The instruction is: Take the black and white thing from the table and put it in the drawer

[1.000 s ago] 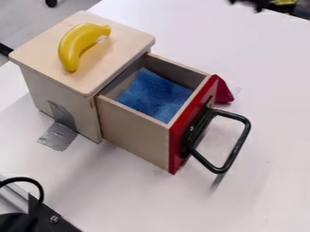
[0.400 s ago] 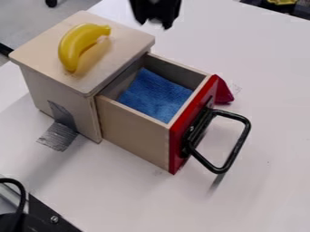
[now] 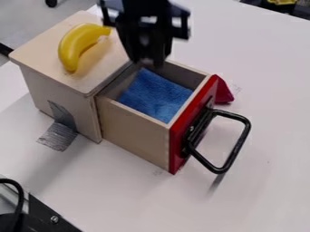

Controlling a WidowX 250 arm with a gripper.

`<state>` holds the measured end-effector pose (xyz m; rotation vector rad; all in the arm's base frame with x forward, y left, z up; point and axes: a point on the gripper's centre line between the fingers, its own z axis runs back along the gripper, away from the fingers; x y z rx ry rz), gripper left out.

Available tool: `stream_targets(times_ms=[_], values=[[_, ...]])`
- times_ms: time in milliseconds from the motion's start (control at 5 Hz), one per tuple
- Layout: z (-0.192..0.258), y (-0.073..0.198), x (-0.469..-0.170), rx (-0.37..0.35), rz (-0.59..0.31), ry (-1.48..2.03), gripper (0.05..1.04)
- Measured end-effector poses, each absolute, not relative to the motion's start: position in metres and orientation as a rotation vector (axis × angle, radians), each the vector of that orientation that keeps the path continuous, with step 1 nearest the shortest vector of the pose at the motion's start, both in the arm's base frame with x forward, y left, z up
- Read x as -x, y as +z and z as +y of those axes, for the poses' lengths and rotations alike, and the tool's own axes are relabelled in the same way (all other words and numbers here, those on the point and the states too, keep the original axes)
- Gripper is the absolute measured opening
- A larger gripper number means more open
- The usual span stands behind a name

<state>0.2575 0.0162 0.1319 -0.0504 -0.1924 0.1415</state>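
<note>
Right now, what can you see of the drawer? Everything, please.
The drawer is pulled well out of its box, upright and open-topped. Its sides look like pale bare wood; the front panel is red, with a black looped handle on a black mount. A blue cloth lies inside. A red piece is at the panel's far end. The black gripper hangs over its back part; contact I can't tell.

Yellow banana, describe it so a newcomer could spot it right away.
On the white table, find the wooden box with its drawer pulled open. The banana, glossy and curved, lies on the box's flat top. Its yellow sets it apart from the blue cloth, which lies inside the drawer.
</note>
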Motion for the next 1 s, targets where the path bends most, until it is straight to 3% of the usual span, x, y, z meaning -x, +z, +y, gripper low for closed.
stream_targets(times_ms=[400, 800, 1000], values=[[0.003, 0.077, -0.269, 0.016, -0.104, 0.034, 0.405], [0.000, 0.058, -0.274, -0.003, -0.083, -0.022, 0.454], [-0.002, 0.063, -0.275, -0.008, -0.101, -0.035, 0.791]])
